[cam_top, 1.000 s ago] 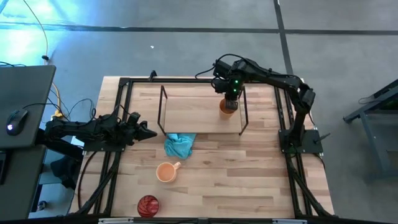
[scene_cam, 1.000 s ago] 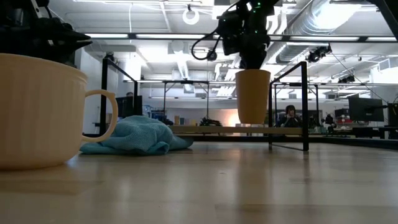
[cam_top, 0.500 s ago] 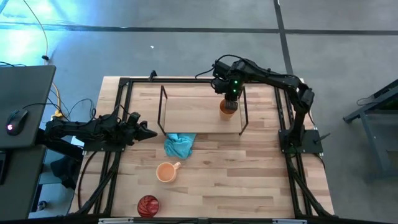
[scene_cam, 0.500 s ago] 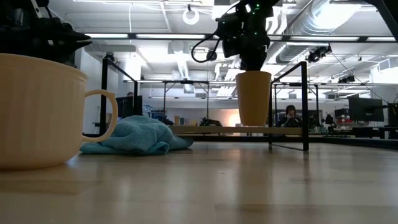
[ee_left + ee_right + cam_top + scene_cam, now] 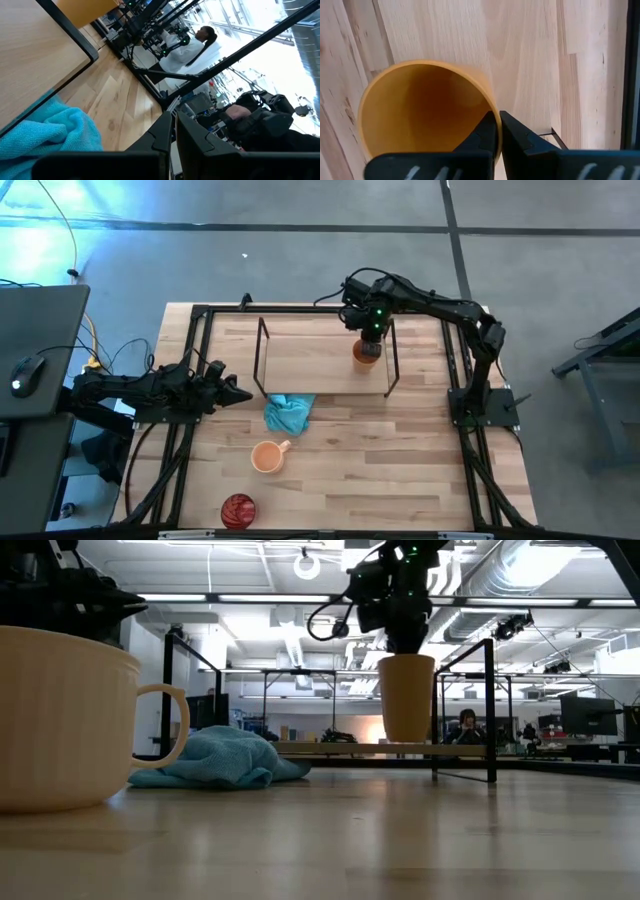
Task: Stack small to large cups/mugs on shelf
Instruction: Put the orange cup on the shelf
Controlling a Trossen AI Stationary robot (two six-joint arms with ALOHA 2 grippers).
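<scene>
The amber-orange tumbler (image 5: 366, 353) stands upright at the right end of the shelf (image 5: 310, 360), a wood board in a black wire frame. My right gripper (image 5: 369, 338) is over it and shut on its rim. The tumbler also shows in the low view (image 5: 407, 698), with its base at board level. The light orange mug (image 5: 267, 456) and the red patterned cup (image 5: 237, 510) stand on the tabletop nearer the front. My left gripper (image 5: 243, 393) is shut and waits left of the shelf, touching nothing. My right gripper pinches the tumbler's rim (image 5: 492, 111), one finger (image 5: 482, 136) inside the cup and the other finger (image 5: 517, 136) outside. The fingers come from above, pointing down. The tumbler is upright; I cannot tell whether its base (image 5: 407, 737) rests on the board or hangs just over it.
A crumpled teal-blue cloth (image 5: 289, 413) lies just in front of the shelf, between it and the mug. The shelf's black end frames (image 5: 391, 358) stand close to the tumbler. The left part of the board is bare. A person (image 5: 195, 42) sits beyond the table.
</scene>
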